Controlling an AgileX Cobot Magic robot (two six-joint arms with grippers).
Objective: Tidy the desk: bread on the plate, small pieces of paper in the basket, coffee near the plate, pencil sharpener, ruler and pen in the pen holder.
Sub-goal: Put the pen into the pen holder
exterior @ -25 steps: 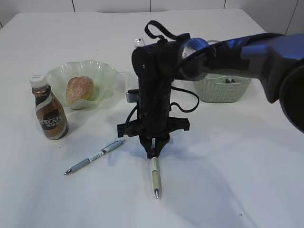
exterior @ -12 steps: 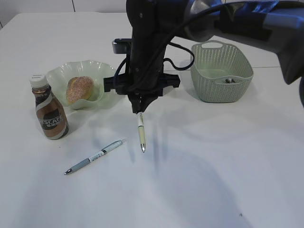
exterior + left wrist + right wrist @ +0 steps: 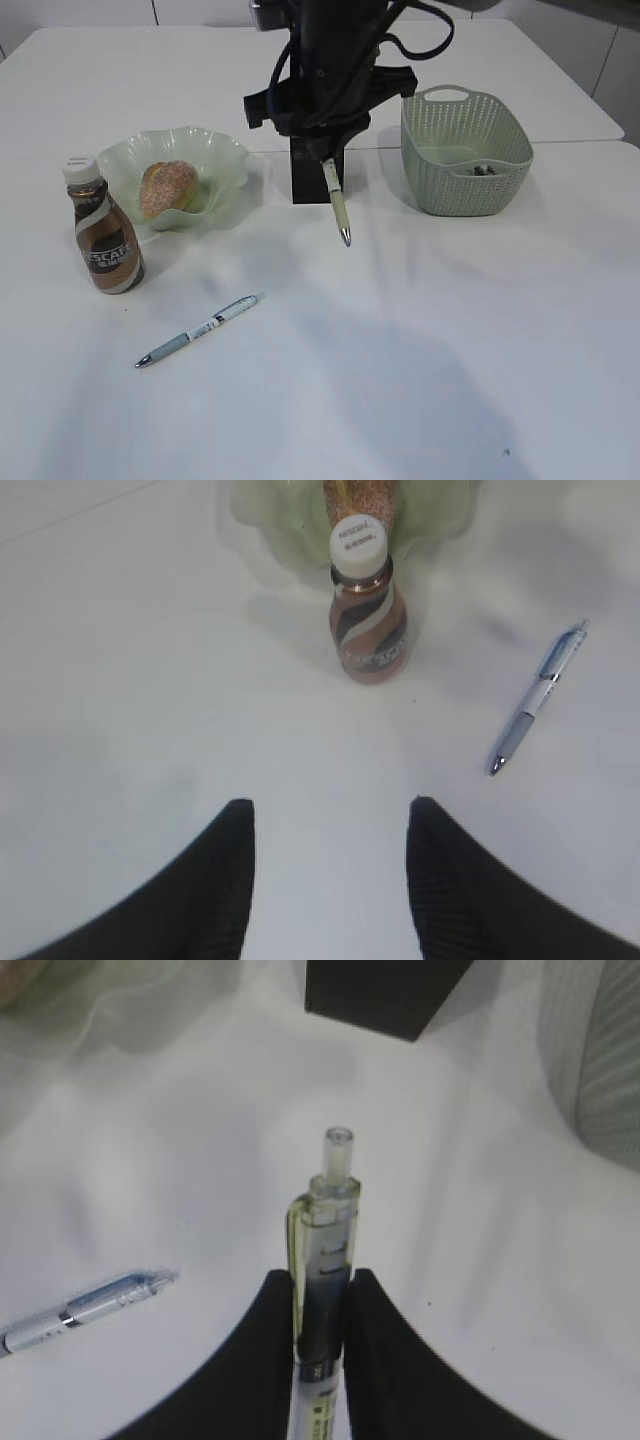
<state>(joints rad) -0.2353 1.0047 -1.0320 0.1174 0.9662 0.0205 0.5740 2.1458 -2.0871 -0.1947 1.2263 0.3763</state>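
Note:
My right gripper [image 3: 326, 158] is shut on a yellow-green pen [image 3: 337, 206], which hangs tip-down above the table just in front of the black pen holder [image 3: 308, 182]. In the right wrist view the jaws [image 3: 320, 1280] clamp the pen [image 3: 326, 1222], and the holder [image 3: 385, 995] lies ahead. A blue pen [image 3: 198, 331] lies on the table. Bread [image 3: 167, 187] sits on the green plate [image 3: 222, 152]. The coffee bottle [image 3: 107, 240] stands beside the plate. My left gripper [image 3: 330, 815] is open and empty over bare table, facing the bottle [image 3: 368, 620] and the blue pen [image 3: 537, 695].
A green basket [image 3: 465, 190] stands right of the pen holder, with small paper pieces [image 3: 482, 170] inside. The basket's wall shows at the right edge of the right wrist view [image 3: 612, 1080]. The blue pen also shows there [image 3: 85, 1305].
My right arm has lifted the yellow-green pen off the table and carried it back and up, to just in front of the pen holder. The other things have not moved.

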